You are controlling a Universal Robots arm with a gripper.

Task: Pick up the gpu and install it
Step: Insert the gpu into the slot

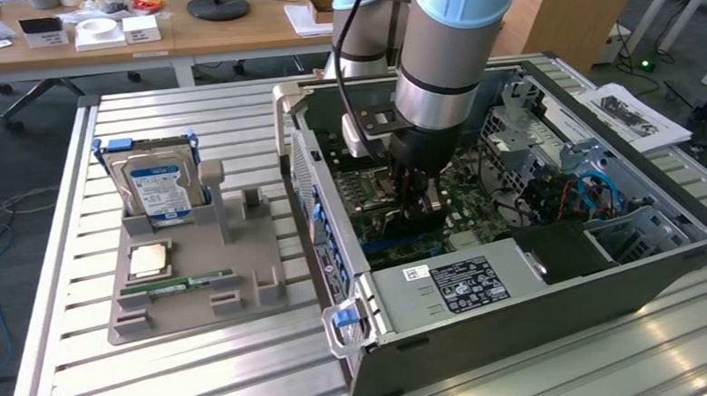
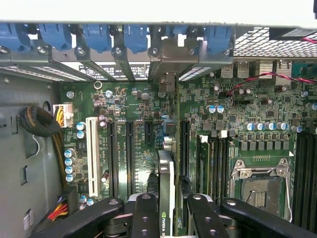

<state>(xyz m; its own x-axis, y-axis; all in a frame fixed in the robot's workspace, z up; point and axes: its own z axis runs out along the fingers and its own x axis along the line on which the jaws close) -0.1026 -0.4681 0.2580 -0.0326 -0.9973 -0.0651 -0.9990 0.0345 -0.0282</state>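
Gripper (image 2: 168, 204) tight around edge-on gpu (image 2: 166, 171), upright above the motherboard (image 2: 136, 106)

We see the gripper (image 1: 420, 194) low inside the open case (image 1: 648, 273), holding the gpu (image 1: 418, 220), with the hard drive (image 1: 160, 190) at nine o'clock.

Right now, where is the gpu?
In the wrist view, the gpu stands edge-on in the gripper, over the slots of the motherboard, inside the computer case.
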